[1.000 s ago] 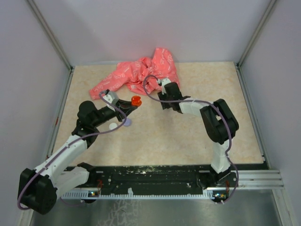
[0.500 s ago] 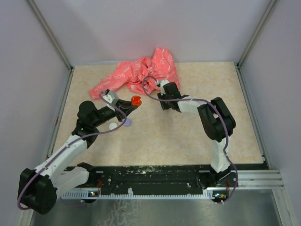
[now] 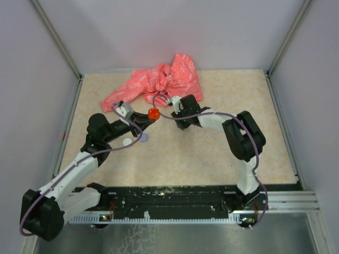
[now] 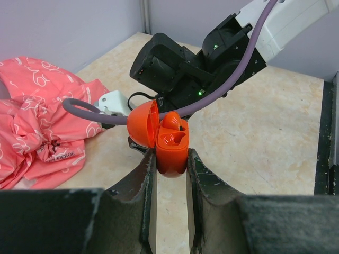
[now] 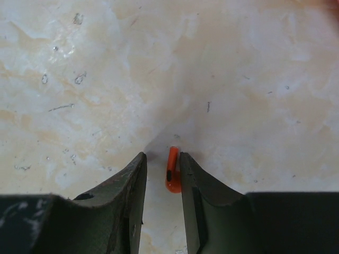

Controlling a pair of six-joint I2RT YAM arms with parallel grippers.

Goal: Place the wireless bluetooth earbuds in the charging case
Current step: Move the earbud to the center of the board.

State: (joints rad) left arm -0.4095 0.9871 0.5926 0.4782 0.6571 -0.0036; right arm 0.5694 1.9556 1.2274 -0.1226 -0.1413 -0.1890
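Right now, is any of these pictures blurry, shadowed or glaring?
Left wrist: the charging case is sharp, the near fingers dark and soft. Right wrist: the earbud is crisp, a faint grey shadow on the table beyond it. Top external: even light, no glare.

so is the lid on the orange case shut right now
No, the case is held upright with its lid swung open to one side, so the hollow inside shows.
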